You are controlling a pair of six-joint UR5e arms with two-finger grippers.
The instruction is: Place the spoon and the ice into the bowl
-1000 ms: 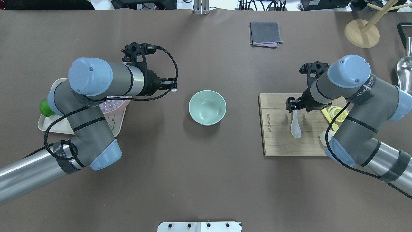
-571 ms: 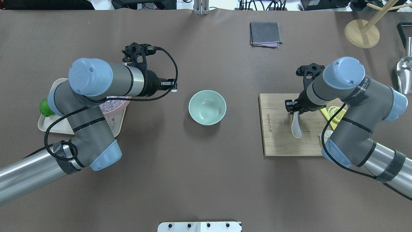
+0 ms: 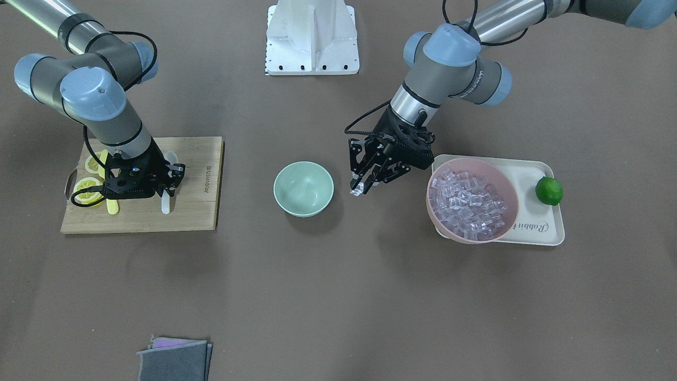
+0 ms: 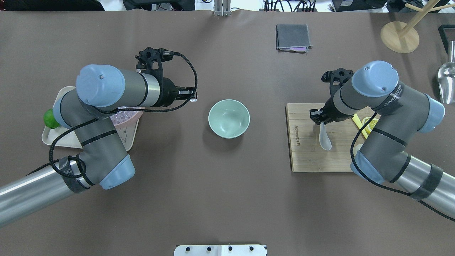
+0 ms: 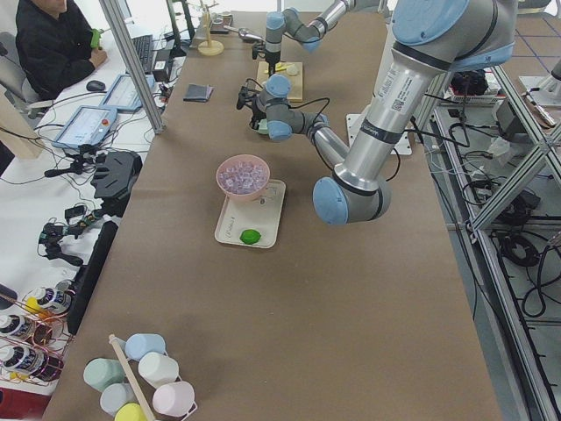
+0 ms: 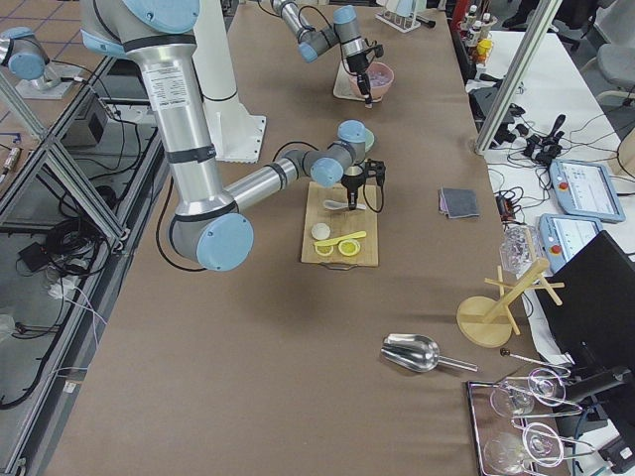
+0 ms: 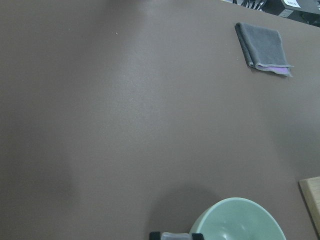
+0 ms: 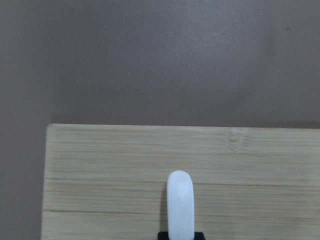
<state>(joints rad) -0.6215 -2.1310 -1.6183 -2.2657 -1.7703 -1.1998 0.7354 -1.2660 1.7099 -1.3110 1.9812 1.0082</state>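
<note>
The mint-green bowl point(image 3: 303, 189) stands empty at mid-table, also in the overhead view point(image 4: 229, 118). My left gripper point(image 3: 358, 187) is shut on a clear ice cube point(image 3: 356, 192) and holds it above the table just beside the bowl, on the pink bowl's side. The cube shows at the bottom edge of the left wrist view point(image 7: 175, 235). My right gripper point(image 4: 317, 117) is shut on the handle of the white spoon point(image 4: 325, 138). The spoon's scoop hangs over the wooden cutting board point(image 4: 305, 156). The handle's end shows in the right wrist view point(image 8: 180, 205).
A pink bowl point(image 3: 472, 200) full of ice cubes sits on a cream tray point(image 3: 545, 233) with a lime point(image 3: 548, 191). Lemon slices and a yellow knife point(image 3: 111, 203) lie on the board. A grey cloth point(image 4: 293, 37), a wooden stand point(image 4: 400, 35) and a metal scoop point(image 4: 446, 80) lie far off.
My right arm has moved a little toward the bowl with the spoon in its grip. My left arm has barely moved and still holds the ice cube.
</note>
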